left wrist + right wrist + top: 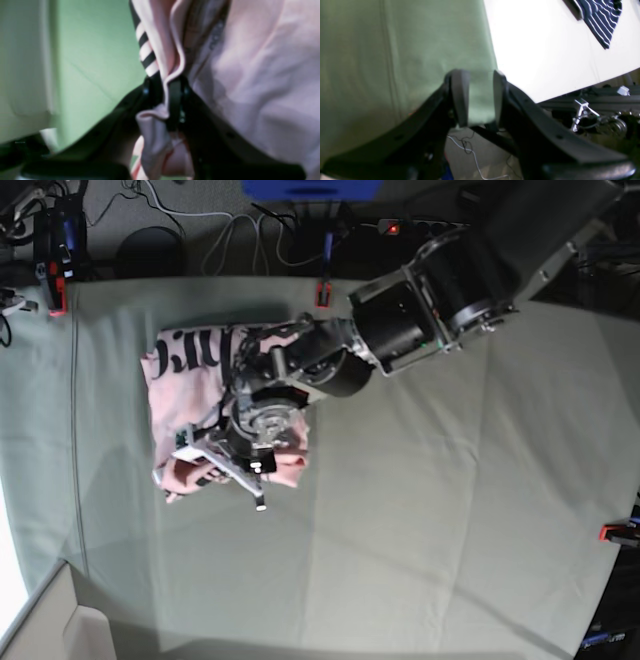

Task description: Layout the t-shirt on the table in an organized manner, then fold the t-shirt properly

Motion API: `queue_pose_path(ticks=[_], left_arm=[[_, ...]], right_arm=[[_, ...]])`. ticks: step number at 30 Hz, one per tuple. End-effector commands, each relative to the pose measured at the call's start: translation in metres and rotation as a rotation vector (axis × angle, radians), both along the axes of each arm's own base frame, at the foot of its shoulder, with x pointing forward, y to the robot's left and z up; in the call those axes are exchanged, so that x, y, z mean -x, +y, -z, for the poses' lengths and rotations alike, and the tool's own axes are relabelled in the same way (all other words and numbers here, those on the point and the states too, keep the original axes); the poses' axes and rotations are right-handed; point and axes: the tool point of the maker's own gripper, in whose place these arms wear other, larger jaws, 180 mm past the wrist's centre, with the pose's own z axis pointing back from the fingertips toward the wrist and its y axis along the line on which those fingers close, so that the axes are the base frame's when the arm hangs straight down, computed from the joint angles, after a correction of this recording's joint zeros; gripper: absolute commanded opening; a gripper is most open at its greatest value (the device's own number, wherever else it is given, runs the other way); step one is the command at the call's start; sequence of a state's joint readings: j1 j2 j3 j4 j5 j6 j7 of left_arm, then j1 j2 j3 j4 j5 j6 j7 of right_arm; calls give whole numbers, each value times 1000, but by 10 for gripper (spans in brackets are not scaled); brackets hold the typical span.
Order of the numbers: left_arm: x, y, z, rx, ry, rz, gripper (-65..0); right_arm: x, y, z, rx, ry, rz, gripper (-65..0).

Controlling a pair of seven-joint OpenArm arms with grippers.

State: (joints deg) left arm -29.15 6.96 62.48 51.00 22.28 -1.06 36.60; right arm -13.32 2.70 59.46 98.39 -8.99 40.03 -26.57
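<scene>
The pale pink t-shirt [185, 385] lies bunched on the left half of the grey-green table [450, 510], with black lettering showing on its far part. My left gripper [215, 465] reaches in from the far right and sits on the shirt's near edge. In the left wrist view this gripper [170, 100] is shut on a fold of the pink t-shirt [250, 62], beside a black-and-white striped patch. My right gripper [480, 100] is open and empty, over the table's cloth edge [370, 62]. It shows partly at the upper left edge of the base view.
Red clamps sit at the table's far edge [323, 290] and right edge [618, 532]. Cables and dark gear lie beyond the far edge. In the right wrist view a white surface [545, 50] carries a dark blue striped cloth [600, 17], with metal hardware [585, 112] below.
</scene>
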Motion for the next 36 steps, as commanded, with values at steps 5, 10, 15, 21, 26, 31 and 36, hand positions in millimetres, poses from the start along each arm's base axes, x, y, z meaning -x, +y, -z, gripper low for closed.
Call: queue_pose_path(ticks=[5, 10, 15, 21, 26, 31, 36], left_arm=[[-7, -12, -19, -7, -104, 39, -582], [0, -10, -12, -4, -84, 32, -357], [-2, -19, -27, 32, -110, 45, -227], [-29, -16, -109, 260, -215, -35, -217], [-55, 37, -181, 476, -315, -210, -218], [-64, 159, -198, 609, -376, -540, -221], [-22, 294, -169, 603, -406, -906, -370]], right_arm=[[-7, -5, -15, 34, -40, -13, -473], [-7, -5, -15, 34, -41, -13, -473], [-6, -5, -15, 34, -38, -13, -473], [-5, -7, -16, 37, -39, -7, -473], [-4, -7, -16, 38, -38, -6, -473], [5, 0, -6, 13, -19, 3, -485], [18, 16, 11, -40, -3, 29, -617]])
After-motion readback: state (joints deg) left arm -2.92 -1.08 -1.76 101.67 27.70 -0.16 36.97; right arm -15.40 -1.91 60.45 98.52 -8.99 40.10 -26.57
